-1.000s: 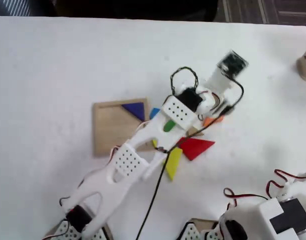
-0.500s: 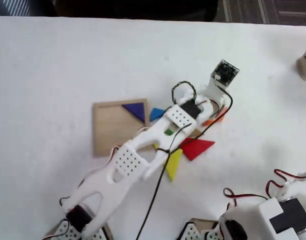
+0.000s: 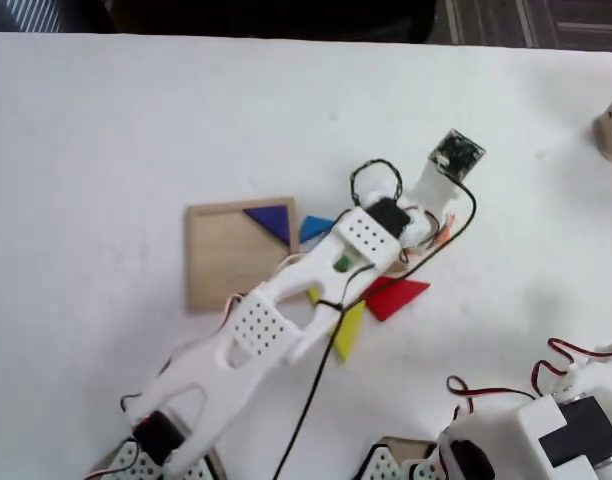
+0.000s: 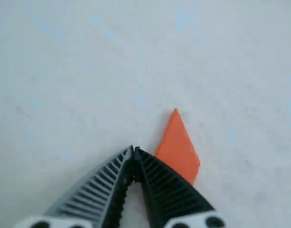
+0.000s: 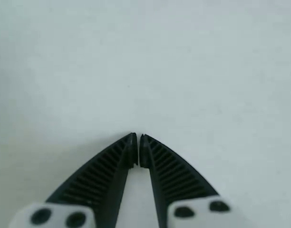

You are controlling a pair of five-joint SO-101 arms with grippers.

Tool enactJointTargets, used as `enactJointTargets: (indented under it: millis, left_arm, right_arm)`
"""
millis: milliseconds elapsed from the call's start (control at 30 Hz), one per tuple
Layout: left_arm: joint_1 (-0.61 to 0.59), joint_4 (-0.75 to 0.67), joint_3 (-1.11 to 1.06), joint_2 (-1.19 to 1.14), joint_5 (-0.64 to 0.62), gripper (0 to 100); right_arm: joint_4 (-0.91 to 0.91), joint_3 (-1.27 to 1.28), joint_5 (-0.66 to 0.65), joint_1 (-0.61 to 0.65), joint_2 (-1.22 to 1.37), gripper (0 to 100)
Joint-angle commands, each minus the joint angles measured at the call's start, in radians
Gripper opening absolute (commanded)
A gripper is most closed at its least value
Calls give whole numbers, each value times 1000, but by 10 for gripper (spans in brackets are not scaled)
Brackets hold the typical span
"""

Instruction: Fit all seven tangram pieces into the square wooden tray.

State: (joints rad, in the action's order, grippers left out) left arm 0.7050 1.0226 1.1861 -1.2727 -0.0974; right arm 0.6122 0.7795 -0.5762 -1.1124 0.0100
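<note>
We find no readable text, labels, numbers or signs in any view; nothing legible on the pieces, the tray, the arms or the table

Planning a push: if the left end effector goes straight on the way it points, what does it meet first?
Probably just bare table; the orange piece lies beside the left end effector, off its line.

- The left arm [image 3: 366, 232] comes down lower; its wrist camera [image 3: 456, 152] moves toward the table's front edge, then slightly right.
- The arm now covers more of the green piece [image 3: 342, 263] and the orange piece [image 4: 178, 148].
- More of the light blue piece [image 3: 314, 229] shows beside the tray's [image 3: 216, 270] right edge.
</note>
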Motion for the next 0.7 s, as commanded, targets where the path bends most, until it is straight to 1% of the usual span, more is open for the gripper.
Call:
enactJointTargets:
  millis: [0,67,200,300,367,433,567,633,667]
  left_arm:
    - [42,66,61,22,-8,27]
    - [54,94,61,24,-5,27]
    - [68,127,61,31,69,27]
    - [71,135,63,33,95,27]
    - [71,118,80,33,84,27]
    - [68,104,143,30,60,27]
    - [64,126,284,24,-48,32]
    - [73,169,325,24,-31,51]
    - [82,186,327,22,-5,82]
  right_arm:
    - [28,2,-12,8,-24,17]
    - [28,2,-12,7,-24,17]
    - [28,2,-12,7,-24,17]
    - [28,2,-12,7,-24,17]
    - [28,3,-12,7,-24,17]
    - [28,3,-12,7,-24,17]
    - [28,6,-12,12,-24,17]
    - [28,6,-12,15,-24,17]
    - [28,6,-12,16,-24,17]
